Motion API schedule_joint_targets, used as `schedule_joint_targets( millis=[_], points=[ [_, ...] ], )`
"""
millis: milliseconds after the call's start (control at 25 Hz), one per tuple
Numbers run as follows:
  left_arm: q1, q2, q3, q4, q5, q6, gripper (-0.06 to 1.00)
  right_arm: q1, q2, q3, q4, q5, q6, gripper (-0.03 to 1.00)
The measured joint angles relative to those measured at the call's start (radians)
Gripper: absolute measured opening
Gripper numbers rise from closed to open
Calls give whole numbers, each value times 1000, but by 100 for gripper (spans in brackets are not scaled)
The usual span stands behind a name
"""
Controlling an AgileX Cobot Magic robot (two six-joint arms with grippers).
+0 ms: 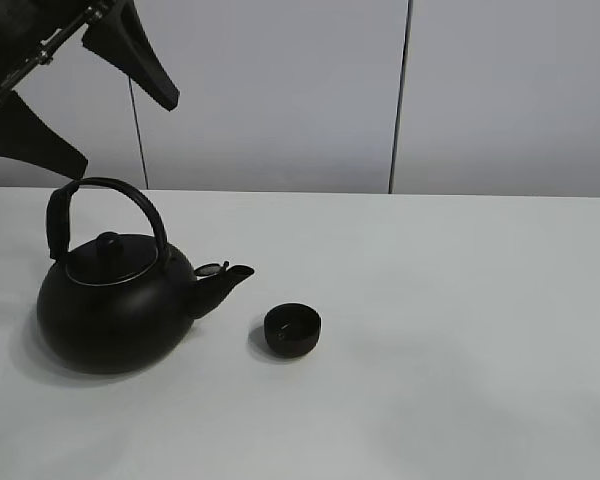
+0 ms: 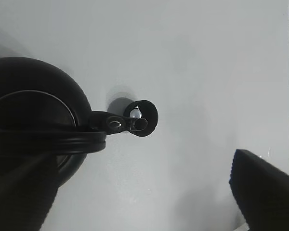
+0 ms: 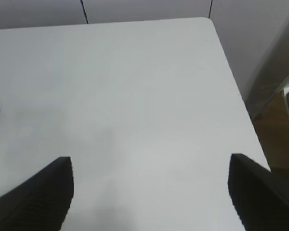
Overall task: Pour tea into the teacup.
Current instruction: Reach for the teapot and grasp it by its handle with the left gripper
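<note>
Left claw [image 1: 125,134] agape, seemingly above teapot [image 1: 110,310]; teacup [image 1: 293,330] by spout [image 1: 225,280]; right claw [image 3: 149,163] agape.

We hold our left gripper [image 1: 120,132] raised high, jaws spread wide apart. Our right gripper [image 3: 149,166] is likewise spread wide, probably raised too, though only its wrist view shows it.

White table [image 1: 460,330]: teapot [image 1: 110,310], teacup [image 1: 293,330].
</note>
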Motion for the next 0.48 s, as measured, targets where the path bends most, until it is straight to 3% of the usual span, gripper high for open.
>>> schedule_joint_targets(
  millis=[160, 320, 480],
  points=[
    [0, 0, 0, 2, -1, 0, 69, 0, -22, 117, 29, 0, 0, 60],
    [0, 0, 0, 11, -8, 0, 69, 0, -22, 138, 54, -11, -5, 60],
    [0, 0, 0, 13, -16, 0, 69, 0, -22, 151, 81, -88, -5, 60]
  ],
)
